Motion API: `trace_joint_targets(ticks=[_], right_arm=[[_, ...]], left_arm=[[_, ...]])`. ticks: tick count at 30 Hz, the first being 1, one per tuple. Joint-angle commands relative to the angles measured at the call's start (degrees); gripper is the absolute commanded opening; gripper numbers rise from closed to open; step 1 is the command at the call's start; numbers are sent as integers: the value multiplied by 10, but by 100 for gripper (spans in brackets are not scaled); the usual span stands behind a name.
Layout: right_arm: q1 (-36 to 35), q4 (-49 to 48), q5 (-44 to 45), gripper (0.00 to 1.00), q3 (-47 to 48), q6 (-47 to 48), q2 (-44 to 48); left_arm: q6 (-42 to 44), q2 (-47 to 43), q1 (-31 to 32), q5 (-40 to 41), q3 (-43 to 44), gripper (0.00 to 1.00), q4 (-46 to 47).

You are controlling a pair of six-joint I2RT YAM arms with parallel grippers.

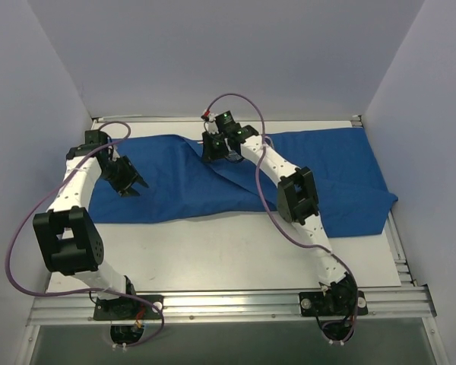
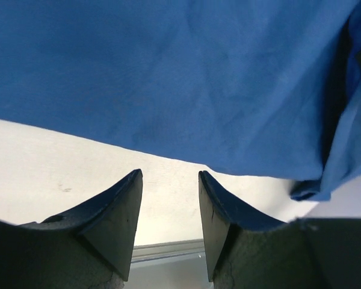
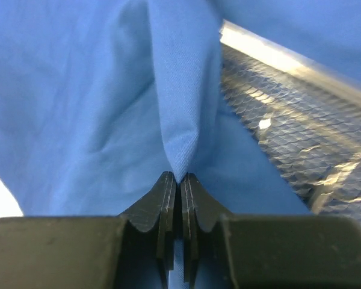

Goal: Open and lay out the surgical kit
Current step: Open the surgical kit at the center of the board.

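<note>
The royal-blue cloth wrap (image 1: 213, 182) lies spread across the back of the table, partly folded over. My right gripper (image 1: 215, 150) is shut on a pinched fold of the blue cloth (image 3: 179, 114) near the wrap's top middle. Beside that fold, the silver wire-mesh tray (image 3: 289, 126) shows uncovered in the right wrist view. My left gripper (image 1: 131, 185) is open and empty, just at the wrap's left front edge; in its wrist view the cloth (image 2: 186, 78) lies beyond the fingertips. Metal instruments are visible in the tray.
White walls close in on the left, back and right. A metal rail (image 1: 235, 304) runs along the near table edge by the arm bases. A purple cable (image 1: 258, 182) loops over the right arm above the cloth.
</note>
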State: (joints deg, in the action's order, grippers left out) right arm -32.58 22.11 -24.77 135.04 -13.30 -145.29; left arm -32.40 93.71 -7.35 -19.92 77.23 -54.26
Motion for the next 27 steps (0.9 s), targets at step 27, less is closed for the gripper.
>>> trace_joint_targets(ticks=[27], right_arm=[[-226,-63,90,11,-455,-76,389]], left_arm=[[-56,28,-13,-10,13,76,51]])
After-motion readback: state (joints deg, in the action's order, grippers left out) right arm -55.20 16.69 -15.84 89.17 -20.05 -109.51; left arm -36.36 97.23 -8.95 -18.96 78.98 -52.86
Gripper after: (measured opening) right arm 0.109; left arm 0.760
